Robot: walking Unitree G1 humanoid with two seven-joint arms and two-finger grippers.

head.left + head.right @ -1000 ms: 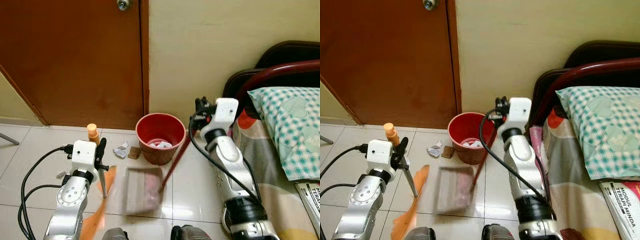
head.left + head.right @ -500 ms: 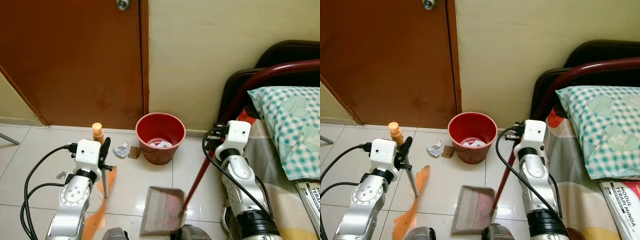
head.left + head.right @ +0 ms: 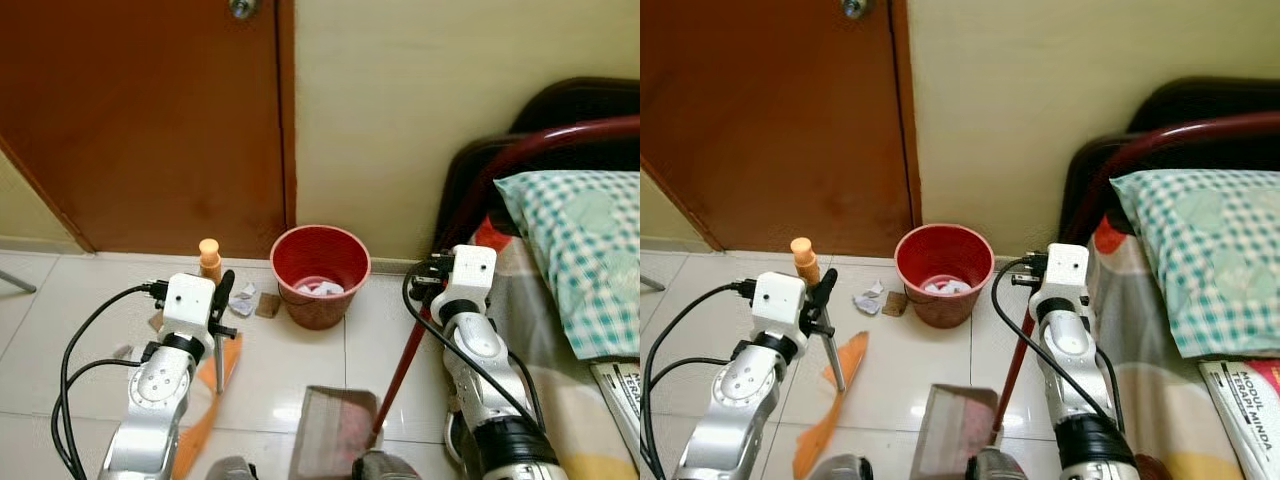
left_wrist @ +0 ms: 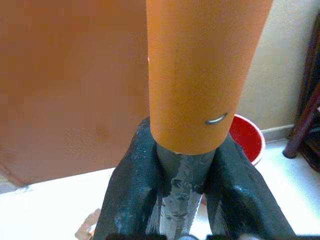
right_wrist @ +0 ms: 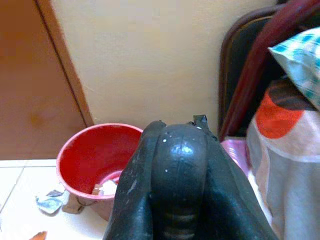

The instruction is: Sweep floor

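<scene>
Left end effector (image 4: 182, 197) clamped on broom (image 4: 205, 75). Right end effector (image 5: 180, 165) clamped on dustpan (image 3: 335, 445) handle, bucket (image 3: 321, 274) just to its left w/ scraps (image 3: 243, 299) beside.

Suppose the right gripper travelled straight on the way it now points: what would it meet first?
Probably the cream wall, which is straight ahead of the right gripper in its wrist view; the red bucket sits low to the left. Depth is unclear.

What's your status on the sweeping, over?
Left tool shut on orange-handled broom. Right tool shut on red-handled dustpan, low by feet. Paper scraps left on tiles beside red plastic bucket.
</scene>
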